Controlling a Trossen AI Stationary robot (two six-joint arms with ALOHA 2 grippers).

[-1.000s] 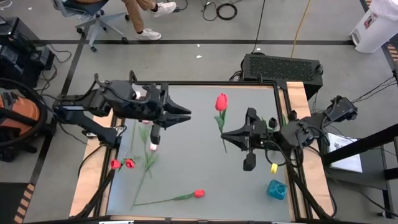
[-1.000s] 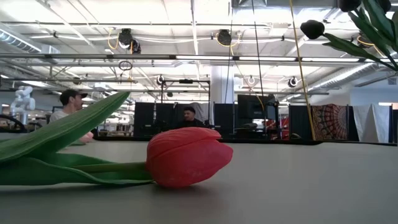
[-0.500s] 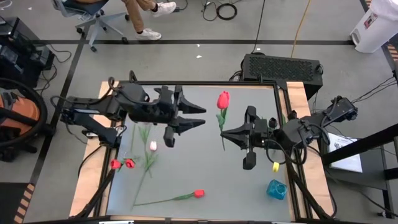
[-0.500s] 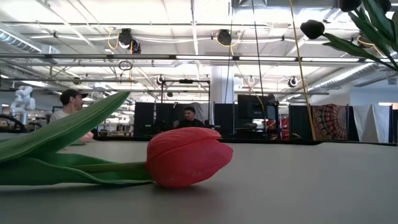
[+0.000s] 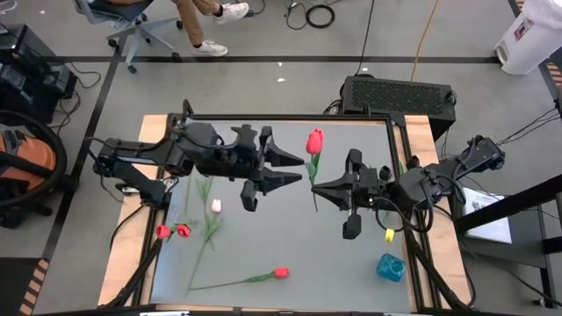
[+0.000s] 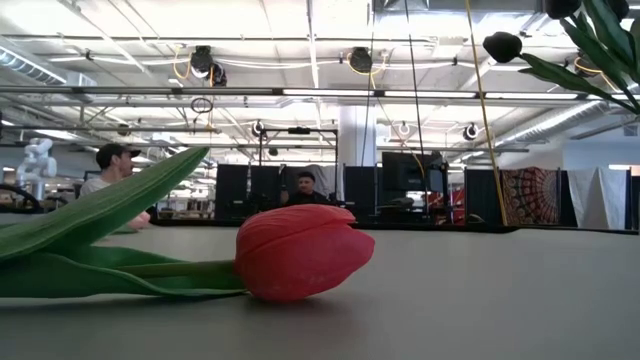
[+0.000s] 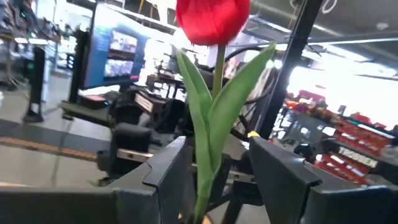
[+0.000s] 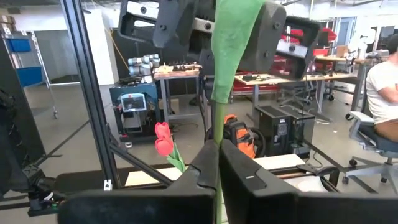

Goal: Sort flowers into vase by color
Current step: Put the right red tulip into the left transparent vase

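Note:
A red tulip (image 5: 313,140) stands roughly upright above the table's middle, and my right gripper (image 5: 318,187) is shut on its green stem. My left gripper (image 5: 297,168) has come level from the table's left and is open. In the left wrist view its fingers (image 7: 168,171) stand on either side of the stem and leaves (image 7: 208,118), and I see no touch. More flowers lie on the table: a pink one (image 5: 216,205), two red heads (image 5: 173,231), and a red tulip (image 5: 280,273) near the front edge, which fills the low view (image 6: 295,252). My right gripper pinches the red tulip's stem (image 8: 216,134) between its two fingers, below the leaves. The fingers come level from the table's right and lie across the stem. The tulip is lifted clear, head up, with the stem's lower end (image 5: 318,207) hanging below the fingers.
A small blue vessel (image 5: 391,266) stands at the near right corner beside a yellow piece (image 5: 387,236); whether it is the vase I cannot tell. Black tulip heads (image 6: 503,46) with leaves show high at the low view's right. A black frame rail (image 5: 290,118) runs along the far edge. People sit beyond the table.
My left gripper has moved toward the table's right edge, up to the red tulip that my right gripper holds, and its fingers have opened wider. The tulip and my right gripper have kept still.

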